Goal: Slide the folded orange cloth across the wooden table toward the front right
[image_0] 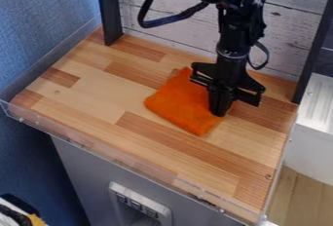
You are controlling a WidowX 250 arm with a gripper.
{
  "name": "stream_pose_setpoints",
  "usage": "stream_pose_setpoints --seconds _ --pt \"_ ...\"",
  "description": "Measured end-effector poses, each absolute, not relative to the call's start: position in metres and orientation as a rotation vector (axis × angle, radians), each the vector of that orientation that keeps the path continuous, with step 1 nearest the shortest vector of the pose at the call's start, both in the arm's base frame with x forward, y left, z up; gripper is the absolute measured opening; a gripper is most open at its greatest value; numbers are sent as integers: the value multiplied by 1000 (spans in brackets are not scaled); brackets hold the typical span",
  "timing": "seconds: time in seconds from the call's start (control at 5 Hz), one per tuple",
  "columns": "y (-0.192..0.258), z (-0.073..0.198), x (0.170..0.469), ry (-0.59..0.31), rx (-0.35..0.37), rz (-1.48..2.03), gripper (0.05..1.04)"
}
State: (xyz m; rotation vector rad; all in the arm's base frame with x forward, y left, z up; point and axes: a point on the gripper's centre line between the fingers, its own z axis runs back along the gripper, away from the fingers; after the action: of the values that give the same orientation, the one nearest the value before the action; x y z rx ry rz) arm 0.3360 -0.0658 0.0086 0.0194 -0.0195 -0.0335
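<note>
Left of the orange cloth (179,101), you have a black upright post (109,13), set farther back. The cloth lies on your wood-block tabletop (84,96). Your black gripper (220,112) hangs at the cloth's right-hand part; cannot tell whether it is open, closed or clamped on cloth. Right of the cloth, beyond another black post (315,49): white ribbed surface (320,98).

Robot arm blk all over, w/ thick blk cable loop & rounded joints.
</note>
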Motion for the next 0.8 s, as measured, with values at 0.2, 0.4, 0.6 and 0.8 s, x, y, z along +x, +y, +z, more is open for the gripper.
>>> stream_pose_setpoints --seconds 0.2,0.4,0.6,0.8 --pt "-71 9 332 -17 4 -7 62" --pt "-74 10 326 -9 -3 7 62" --pt "-79 9 322 -2 -4 17 87" --pt "-86 11 318 23 3 7 241"
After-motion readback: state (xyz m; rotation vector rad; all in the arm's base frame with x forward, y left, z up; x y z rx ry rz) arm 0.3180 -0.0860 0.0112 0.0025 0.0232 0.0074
